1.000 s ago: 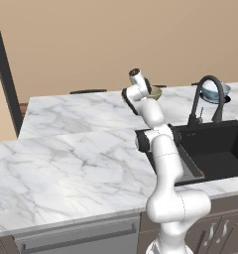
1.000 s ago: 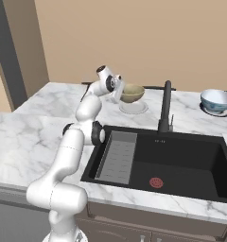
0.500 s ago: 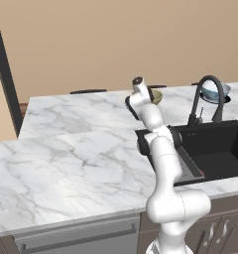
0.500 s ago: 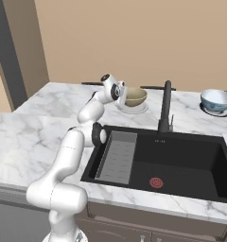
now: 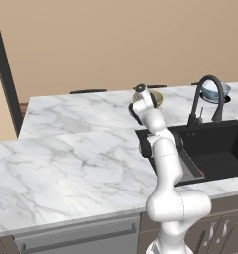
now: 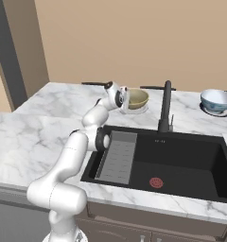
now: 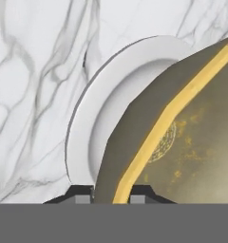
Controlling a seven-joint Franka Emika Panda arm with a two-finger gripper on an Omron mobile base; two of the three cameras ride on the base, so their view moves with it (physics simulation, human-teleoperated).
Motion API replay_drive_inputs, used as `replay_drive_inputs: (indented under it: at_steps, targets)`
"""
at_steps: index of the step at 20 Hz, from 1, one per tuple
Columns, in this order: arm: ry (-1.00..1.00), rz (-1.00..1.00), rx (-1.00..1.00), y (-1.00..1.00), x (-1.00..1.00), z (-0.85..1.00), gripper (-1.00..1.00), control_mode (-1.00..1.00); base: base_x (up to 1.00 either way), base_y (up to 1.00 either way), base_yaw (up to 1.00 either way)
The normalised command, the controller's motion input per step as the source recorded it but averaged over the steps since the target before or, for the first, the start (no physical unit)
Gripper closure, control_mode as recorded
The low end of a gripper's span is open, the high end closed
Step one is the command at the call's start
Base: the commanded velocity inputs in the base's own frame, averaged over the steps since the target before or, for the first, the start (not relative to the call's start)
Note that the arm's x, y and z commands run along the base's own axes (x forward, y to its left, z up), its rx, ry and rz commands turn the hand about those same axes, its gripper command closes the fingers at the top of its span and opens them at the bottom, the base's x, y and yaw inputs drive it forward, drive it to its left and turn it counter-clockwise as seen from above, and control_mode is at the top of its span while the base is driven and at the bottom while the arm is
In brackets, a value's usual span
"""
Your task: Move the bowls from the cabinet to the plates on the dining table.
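Observation:
My gripper (image 7: 111, 194) is shut on the rim of the olive-tan bowl (image 7: 192, 133), with one fingertip (image 7: 80, 194) outside the wall and the other inside. The bowl (image 6: 137, 98) sits low over the pale plate (image 6: 134, 110) on the dining table (image 6: 63, 99), just left of the faucet; whether it touches the plate I cannot tell. From the left base view, my gripper (image 5: 147, 101) covers part of this bowl (image 5: 156, 98). The white-and-blue bowl (image 6: 217, 100) rests on the black-rimmed plate (image 6: 213, 112) at the far right. Cabinet doors show below the sink.
An arched black faucet (image 6: 165, 106) stands between the two plates, behind the black sink (image 6: 181, 160). The sink holds a grey ribbed drain mat (image 6: 116, 156) on its left side. Dark chair backs (image 5: 89, 91) show along the table's far edge, before a tan wall.
The hand has sunk a little with the olive-tan bowl, bringing it closer down over the pale plate. The grip is unchanged.

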Motion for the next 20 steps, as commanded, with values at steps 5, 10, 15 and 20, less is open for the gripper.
replay_drive_inputs:
  at_steps: [5, 10, 15, 20]
  targets:
    - [0.09, -0.03, 0.00, 0.00, 0.28, 0.00, 1.00, -1.00, 0.00, 0.00, 0.00]
    - [0.12, -0.05, 0.00, 0.00, 0.13, 0.17, -1.00, -1.00, 0.00, 0.00, 0.00]
    - [0.18, -0.08, 0.00, 0.00, 0.00, 0.67, -1.00, -1.00, 0.00, 0.00, 0.00]
    - [0.18, -0.06, 0.00, 0.00, 0.00, 0.80, -1.00, -1.00, 0.00, 0.00, 0.00]
